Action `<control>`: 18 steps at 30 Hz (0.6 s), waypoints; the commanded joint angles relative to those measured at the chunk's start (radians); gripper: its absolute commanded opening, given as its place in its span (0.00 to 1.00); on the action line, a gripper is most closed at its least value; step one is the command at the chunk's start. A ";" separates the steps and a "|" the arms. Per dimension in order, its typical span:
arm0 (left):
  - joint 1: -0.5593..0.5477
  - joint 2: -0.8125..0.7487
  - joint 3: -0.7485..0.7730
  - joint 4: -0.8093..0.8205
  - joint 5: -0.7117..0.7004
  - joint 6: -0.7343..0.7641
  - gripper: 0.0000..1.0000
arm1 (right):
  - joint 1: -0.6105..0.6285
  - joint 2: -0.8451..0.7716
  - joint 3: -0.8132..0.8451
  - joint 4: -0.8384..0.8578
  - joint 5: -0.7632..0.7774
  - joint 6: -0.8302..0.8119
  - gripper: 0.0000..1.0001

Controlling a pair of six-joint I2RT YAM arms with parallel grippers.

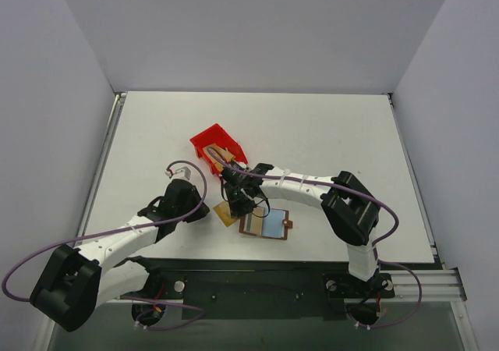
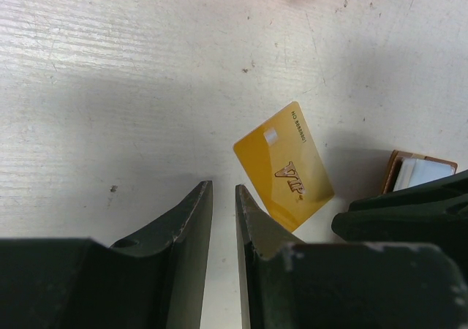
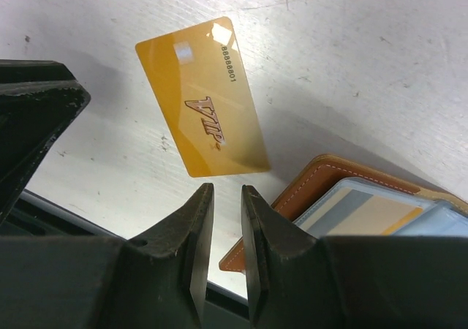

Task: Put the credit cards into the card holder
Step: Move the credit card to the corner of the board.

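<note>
One gold credit card (image 2: 285, 168) marked VIP lies flat on the white table, just ahead of my left gripper (image 2: 223, 186). That gripper's jaws stand a narrow gap apart with nothing between them. The same card (image 3: 205, 99) lies in front of my right gripper (image 3: 227, 188), which is also narrowly open and empty. The brown card holder (image 3: 351, 190) lies unfolded to the right of the card, and a tan card (image 3: 373, 216) sits in its light blue pocket. From above, the card (image 1: 226, 213) lies between both grippers, with the card holder (image 1: 265, 225) beside it.
A red plastic bin (image 1: 217, 142) stands just behind the grippers, with tan cards (image 1: 222, 157) showing inside. The table's near edge (image 3: 88, 216) runs close below the right gripper. The two grippers stand about a card's width apart, the left one beside the card.
</note>
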 commanded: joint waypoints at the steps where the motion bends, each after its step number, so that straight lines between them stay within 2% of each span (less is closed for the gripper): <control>1: 0.007 -0.007 -0.005 0.023 -0.003 -0.007 0.29 | 0.005 0.005 0.036 -0.104 0.050 -0.007 0.18; 10: 0.007 -0.018 0.001 0.013 -0.004 -0.004 0.29 | -0.019 0.004 0.059 -0.026 0.005 -0.077 0.22; 18: 0.012 -0.027 0.003 -0.003 -0.010 -0.004 0.29 | -0.090 0.076 0.128 0.012 -0.038 -0.139 0.22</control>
